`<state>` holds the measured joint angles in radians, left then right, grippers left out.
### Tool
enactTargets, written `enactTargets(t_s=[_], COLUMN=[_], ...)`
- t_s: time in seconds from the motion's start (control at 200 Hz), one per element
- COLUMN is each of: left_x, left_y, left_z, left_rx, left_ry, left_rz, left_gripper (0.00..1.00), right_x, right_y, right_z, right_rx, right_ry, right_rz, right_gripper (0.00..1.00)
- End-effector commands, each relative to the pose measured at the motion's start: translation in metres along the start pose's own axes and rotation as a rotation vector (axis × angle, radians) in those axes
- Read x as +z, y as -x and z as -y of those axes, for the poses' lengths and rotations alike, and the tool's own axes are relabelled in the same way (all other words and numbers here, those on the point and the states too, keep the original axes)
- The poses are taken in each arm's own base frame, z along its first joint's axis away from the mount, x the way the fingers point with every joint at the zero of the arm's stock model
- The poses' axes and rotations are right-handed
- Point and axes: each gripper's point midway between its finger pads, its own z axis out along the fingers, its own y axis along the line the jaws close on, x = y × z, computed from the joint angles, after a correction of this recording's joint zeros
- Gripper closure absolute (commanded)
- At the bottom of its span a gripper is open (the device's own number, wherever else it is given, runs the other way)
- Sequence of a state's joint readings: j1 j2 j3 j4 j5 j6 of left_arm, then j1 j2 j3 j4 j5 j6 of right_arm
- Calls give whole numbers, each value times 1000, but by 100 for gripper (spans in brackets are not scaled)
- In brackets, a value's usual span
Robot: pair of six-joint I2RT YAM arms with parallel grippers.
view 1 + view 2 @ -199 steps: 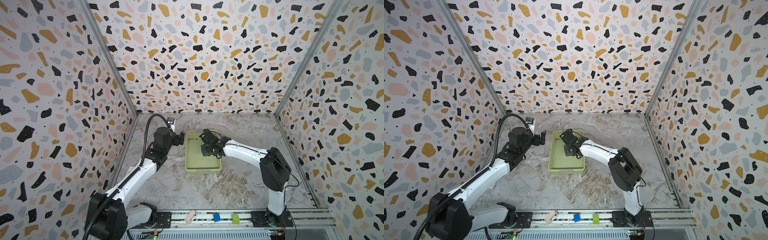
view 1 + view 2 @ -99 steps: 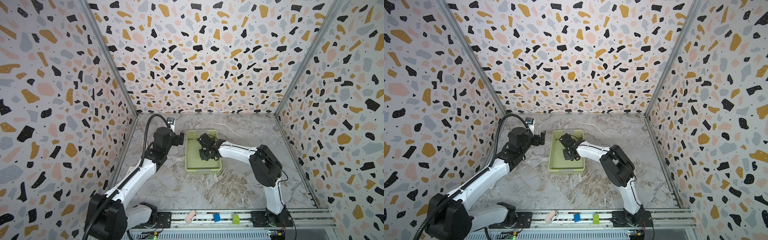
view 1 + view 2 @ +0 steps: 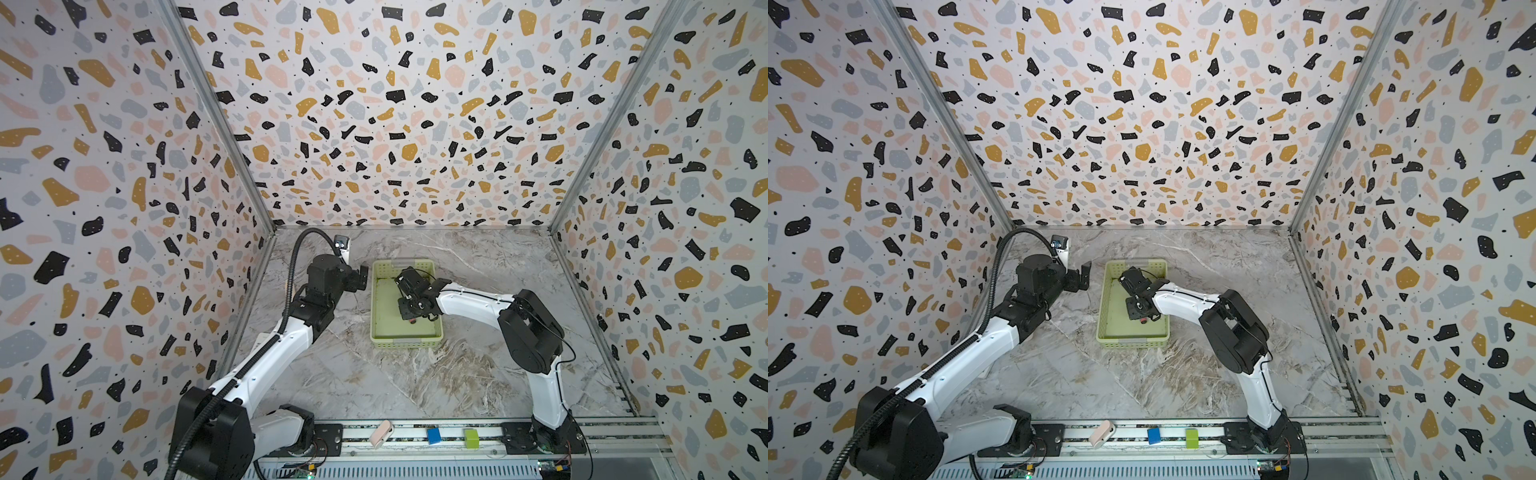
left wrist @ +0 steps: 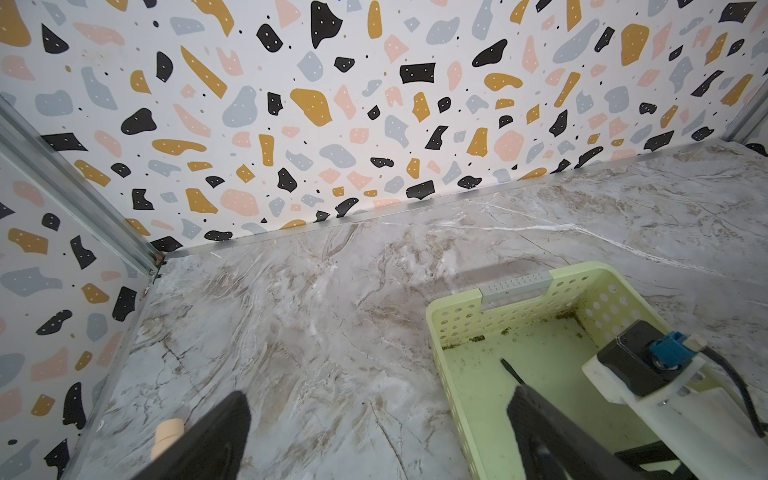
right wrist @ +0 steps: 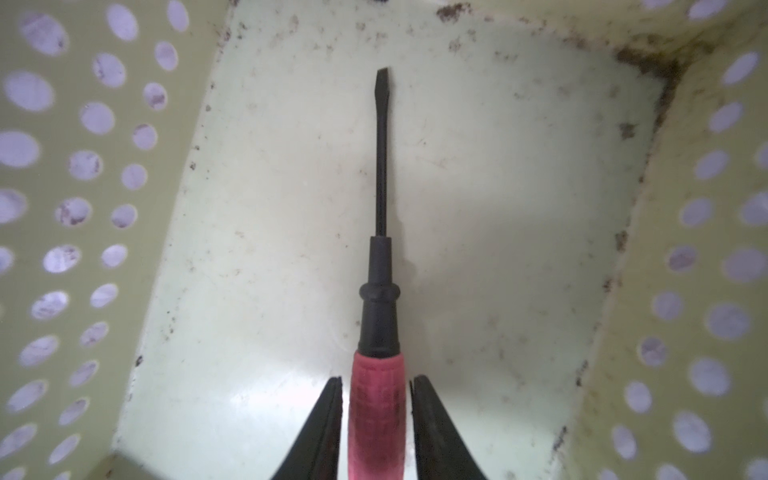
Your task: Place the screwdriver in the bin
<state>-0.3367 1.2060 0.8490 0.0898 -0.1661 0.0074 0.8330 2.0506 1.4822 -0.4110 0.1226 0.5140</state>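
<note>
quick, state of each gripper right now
left gripper: open, empty.
right gripper: slightly open, straddling the screwdriver handle with thin gaps, not clamping it.

**No writing to be read**

From where I stand, not one word, number or brand can be made out. In the right wrist view the red-pink handle of the screwdriver [image 5: 377, 415] carries faint dark marks that may be print, but they are too smeared to read. The grey strip [image 4: 515, 286] on the short end of the bin [image 4: 457, 316] shows rows of tiny marks, too small to tell as letters. The wall panels [image 3: 395, 124] bear only coloured blotches.
</note>
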Motion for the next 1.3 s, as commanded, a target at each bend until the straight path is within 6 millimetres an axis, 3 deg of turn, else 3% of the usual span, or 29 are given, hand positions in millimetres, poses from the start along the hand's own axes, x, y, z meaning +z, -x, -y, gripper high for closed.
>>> enactTargets(t_s=[0.0, 0.235, 0.376, 0.511, 0.676, 0.901, 1.102, 1.297], left_x=[-7, -7, -7, -7, -8, -9, -24, -34], left_y=[21, 21, 20, 20, 18, 19, 22, 7], left_z=[-1, -2, -2, -3, -1, -10, -43, -71], left_rx=[3, 7, 11, 14, 21, 6, -55, -133], left_ry=[4, 8, 7, 12, 1, 57, 236, 407], left_rz=[60, 59, 58, 56, 54, 73, 175, 223], left_gripper=[1, 0, 0, 1, 0, 0, 1, 1], right_x=[-24, -92, -134, -162, -188, -217, -244, -242], right_y=[19, 58, 73, 73, 66, 45, 16, -12], right_z=[-7, -7, 5, 25, 68, 132, 194, 257], right_rx=[3, -3, -3, 19, 86, 198, 320, 437], right_ry=[20, 26, 2, -16, -69, -118, -213, -342], right_rz=[50, 200, 284, 330, 371, 420, 537, 586], right_gripper=[68, 62, 52, 36, 0, 1, 1, 1])
